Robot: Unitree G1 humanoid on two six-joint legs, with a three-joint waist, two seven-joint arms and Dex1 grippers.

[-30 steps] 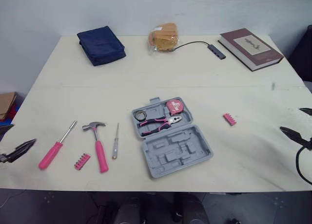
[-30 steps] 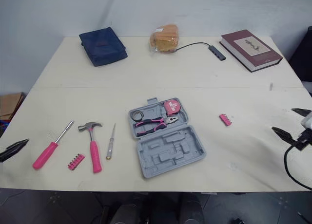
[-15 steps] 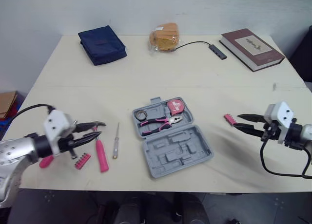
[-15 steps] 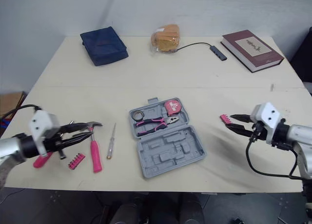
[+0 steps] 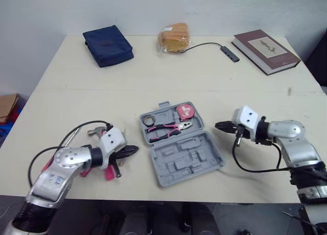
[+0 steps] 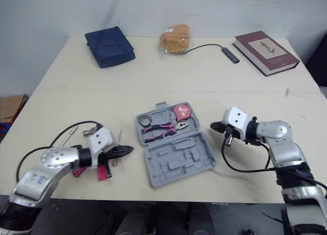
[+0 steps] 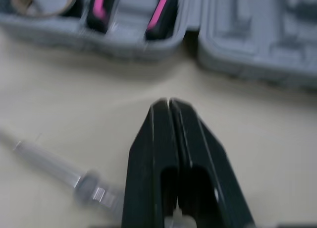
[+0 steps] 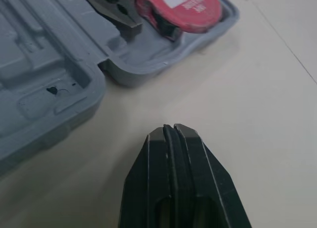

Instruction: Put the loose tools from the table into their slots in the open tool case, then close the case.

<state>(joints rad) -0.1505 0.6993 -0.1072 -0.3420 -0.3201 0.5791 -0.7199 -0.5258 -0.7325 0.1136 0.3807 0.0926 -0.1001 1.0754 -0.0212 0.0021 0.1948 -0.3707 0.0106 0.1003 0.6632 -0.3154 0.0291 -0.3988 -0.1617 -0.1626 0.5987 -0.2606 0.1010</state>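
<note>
Left gripper (image 5: 131,150) and right gripper (image 5: 219,126) moved beside tool case (image 5: 186,161), seemingly empty.

Soft, even light from above keeps the cream surface (image 5: 168,76) bright. Only a faint shadow hugs the near edge of the open tool case (image 5: 184,158). Nothing glares. The left wrist view is blurred, smearing the case's rim.

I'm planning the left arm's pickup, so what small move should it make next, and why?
Probably open the left end effector first. It is shut on nothing and points toward the tool case, while the thin screwdriver lies loose right beside it, still outside its slot.
</note>
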